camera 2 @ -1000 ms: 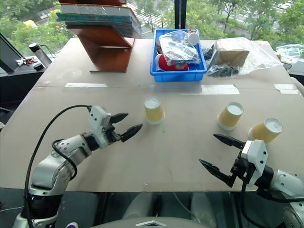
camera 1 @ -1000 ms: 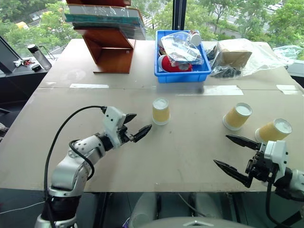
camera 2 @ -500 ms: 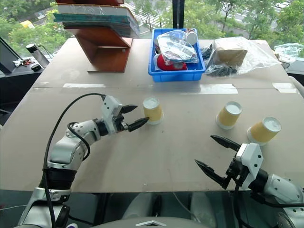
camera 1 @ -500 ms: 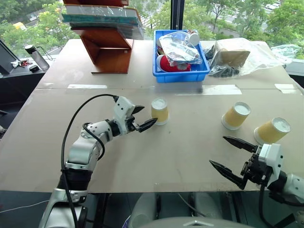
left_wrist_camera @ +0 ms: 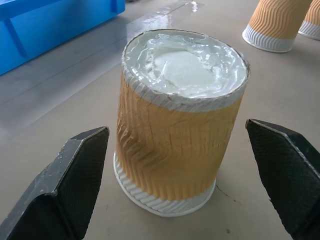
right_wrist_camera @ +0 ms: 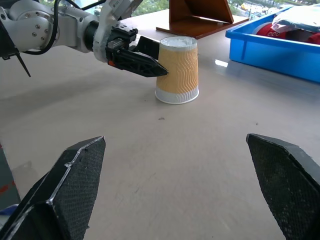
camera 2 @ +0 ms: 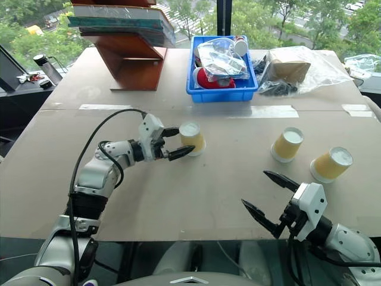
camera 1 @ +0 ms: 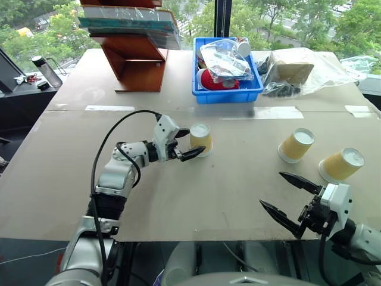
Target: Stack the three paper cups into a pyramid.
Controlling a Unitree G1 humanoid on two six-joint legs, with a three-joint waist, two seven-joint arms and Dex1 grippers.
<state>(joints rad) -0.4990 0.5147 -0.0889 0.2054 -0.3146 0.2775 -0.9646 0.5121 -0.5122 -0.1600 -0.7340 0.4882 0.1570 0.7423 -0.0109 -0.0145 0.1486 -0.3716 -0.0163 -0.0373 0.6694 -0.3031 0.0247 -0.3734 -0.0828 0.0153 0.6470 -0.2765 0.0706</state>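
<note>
Three paper cups stand upside down on the tan table (camera 1: 178,196), each apart from the others. One cup (camera 1: 200,138) is near the middle. A second cup (camera 1: 296,145) and a third cup (camera 1: 342,165) are at the right. My left gripper (camera 1: 190,143) is open, level, with one finger on each side of the middle cup (left_wrist_camera: 180,135). Gaps show on both sides, so it is not gripped. No pyramid stands. My right gripper (camera 1: 272,189) is open and empty near the front right edge, short of the two right cups.
A blue bin (camera 1: 228,89) of packets sits behind the middle cup. A wooden stand with books (camera 1: 137,59) is at the back left. At the back right lies a plastic-wrapped box (camera 1: 297,68). A bottle (camera 1: 47,70) stands on a side surface at far left.
My left gripper has moved forward and to the right, from open table to straddling the middle cup. The right gripper has stayed about where it was, still open.
</note>
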